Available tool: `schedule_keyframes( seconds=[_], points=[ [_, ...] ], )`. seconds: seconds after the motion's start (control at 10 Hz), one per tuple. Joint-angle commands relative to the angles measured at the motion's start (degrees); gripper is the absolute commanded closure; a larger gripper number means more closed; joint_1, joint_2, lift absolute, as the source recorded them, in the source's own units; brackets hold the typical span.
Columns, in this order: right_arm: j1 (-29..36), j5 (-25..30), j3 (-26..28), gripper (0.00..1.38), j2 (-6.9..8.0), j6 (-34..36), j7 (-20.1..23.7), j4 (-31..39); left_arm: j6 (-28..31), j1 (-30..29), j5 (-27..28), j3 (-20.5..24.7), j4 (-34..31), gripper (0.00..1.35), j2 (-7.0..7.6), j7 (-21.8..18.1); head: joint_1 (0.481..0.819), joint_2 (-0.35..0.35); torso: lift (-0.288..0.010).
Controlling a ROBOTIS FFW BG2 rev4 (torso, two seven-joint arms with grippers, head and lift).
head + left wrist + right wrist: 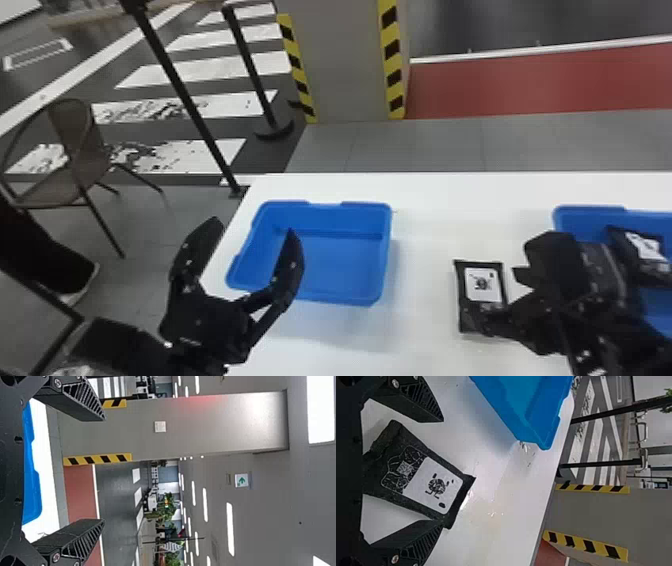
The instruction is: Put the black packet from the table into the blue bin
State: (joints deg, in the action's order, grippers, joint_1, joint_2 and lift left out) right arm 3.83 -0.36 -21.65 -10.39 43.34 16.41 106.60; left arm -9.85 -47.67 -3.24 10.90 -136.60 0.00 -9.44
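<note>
- We see the black packet (481, 286) lying flat on the white desk (427, 215), its white label facing up.
- We see the blue bin (335, 216) at between nine and ten o'clock from that packet, well apart from it, with nothing inside that we can make out.
- We find a second blue bin (590, 216) at about three o'clock from the packet, partly hidden by our right arm; a second black packet (645, 247) lies in it.
- Our right pincer (495, 297) comes in low from four o'clock, standing wide; in the right wrist view the packet lies between its two fingers, one corner very near a fingertip. We cannot tell whether they touch.
- Our left pincer (254, 227) stands at about eight o'clock from the middle of the blue bin, wide and holding nothing, one finger in front of the bin in the head view.
- Past the desk, we see a pillar (345, 60) at twelve o'clock and a chair (82, 135) towards nine.
</note>
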Motion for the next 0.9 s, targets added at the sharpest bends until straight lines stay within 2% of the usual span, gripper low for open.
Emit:
schedule_keyframes(
  seconds=[0.0,0.2,0.4,0.8],
  points=[
    [-2.57,1.96,-1.66,0.1,-0.33,4.89,-0.77,-0.5,0.14,0.0,0.27,-0.05,-0.01,0.11,-0.15,0.21,0.695,0.313,-0.11],
    [-4.4,2.64,-2.35,0.1,-0.77,4.61,-1.12,-3.31,0.42,0.0,0.5,-0.16,-0.01,0.11,-0.15,0.3,0.695,0.301,-0.11],
    [-5.38,2.53,-2.35,0.1,-0.77,1.94,-1.03,-6.12,0.56,0.0,0.5,-0.28,0.13,0.11,-0.15,0.3,0.695,0.288,-0.11],
    [-8.47,2.76,-5.2,0.11,-0.69,1.52,-0.85,-11.75,0.84,0.42,0.5,-0.73,0.83,0.11,-0.15,0.3,0.695,0.285,-0.11]
  ],
)
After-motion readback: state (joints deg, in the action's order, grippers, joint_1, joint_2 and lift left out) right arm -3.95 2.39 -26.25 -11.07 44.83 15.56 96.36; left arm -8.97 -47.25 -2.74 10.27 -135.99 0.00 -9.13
